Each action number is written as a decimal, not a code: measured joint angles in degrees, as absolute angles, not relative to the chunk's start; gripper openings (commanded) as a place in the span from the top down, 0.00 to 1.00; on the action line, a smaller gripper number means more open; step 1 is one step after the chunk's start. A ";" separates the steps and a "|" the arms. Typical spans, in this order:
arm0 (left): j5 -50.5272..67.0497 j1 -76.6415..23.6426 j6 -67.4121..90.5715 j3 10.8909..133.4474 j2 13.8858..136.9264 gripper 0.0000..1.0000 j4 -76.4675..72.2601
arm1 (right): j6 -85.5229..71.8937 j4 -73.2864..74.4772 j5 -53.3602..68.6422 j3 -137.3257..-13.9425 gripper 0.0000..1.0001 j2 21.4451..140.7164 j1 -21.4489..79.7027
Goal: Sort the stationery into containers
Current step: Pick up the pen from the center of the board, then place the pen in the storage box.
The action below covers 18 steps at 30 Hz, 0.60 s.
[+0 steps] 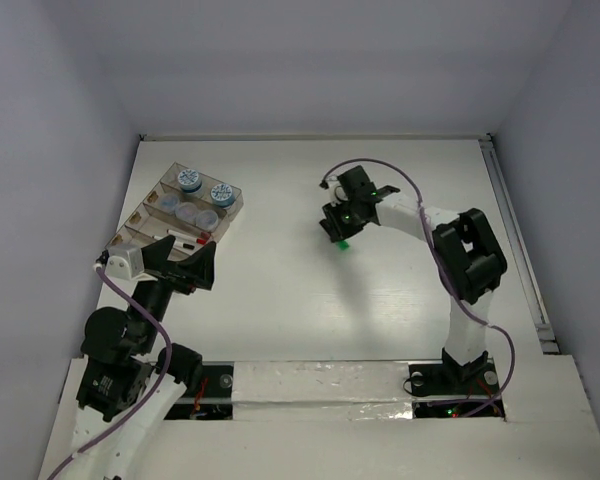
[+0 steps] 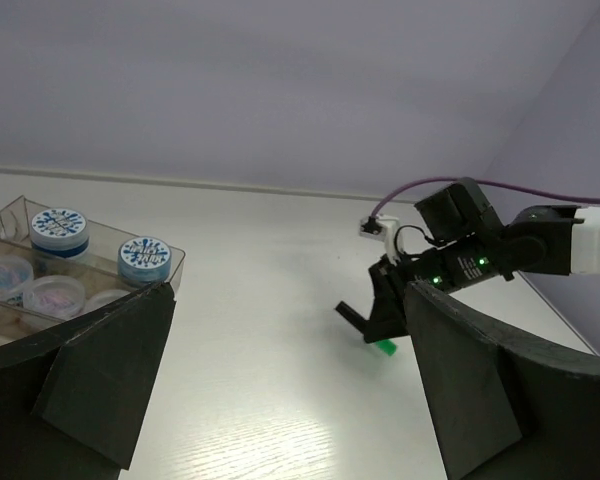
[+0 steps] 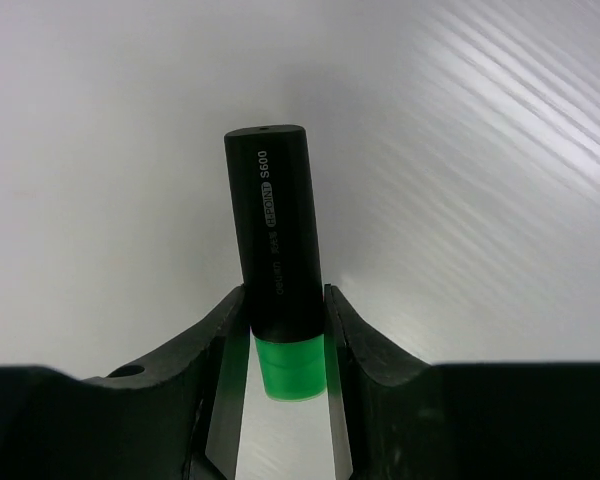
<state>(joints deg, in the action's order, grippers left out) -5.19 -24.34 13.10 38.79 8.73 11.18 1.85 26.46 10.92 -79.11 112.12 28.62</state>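
Observation:
My right gripper (image 1: 338, 232) is shut on a green/black highlighter (image 3: 276, 240), pinched near its green end, with the black barrel sticking out past the fingertips. It is low over the middle of the white table; the green end (image 1: 342, 241) also shows in the left wrist view (image 2: 384, 347). The clear tiered organiser (image 1: 150, 215) stands at the far left, holding two blue-topped jars (image 1: 189, 180) (image 1: 222, 193), clear-topped jars (image 1: 186, 212) and pens (image 1: 185, 240). My left gripper (image 1: 185, 262) is open and empty, just on the near side of the organiser (image 2: 170, 262).
White walls close the table at the back and both sides. A rail (image 1: 515, 230) runs along the right edge. A purple cable (image 1: 420, 200) loops over the right arm. Bare tabletop (image 1: 280, 290) lies between the two grippers.

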 measured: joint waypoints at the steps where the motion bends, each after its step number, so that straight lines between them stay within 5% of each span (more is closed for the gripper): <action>1: -5.19 -24.34 13.10 38.79 8.91 0.01 11.07 | 0.97 25.12 12.10 -79.59 0.97 111.92 30.70; 10: -5.19 -23.83 13.10 38.79 10.50 0.01 10.98 | -8.16 5.21 23.44 -101.06 0.97 120.81 52.56; 18: -5.63 -22.63 13.10 38.79 10.72 0.01 10.98 | -13.98 -2.66 26.61 -122.15 0.93 140.27 59.48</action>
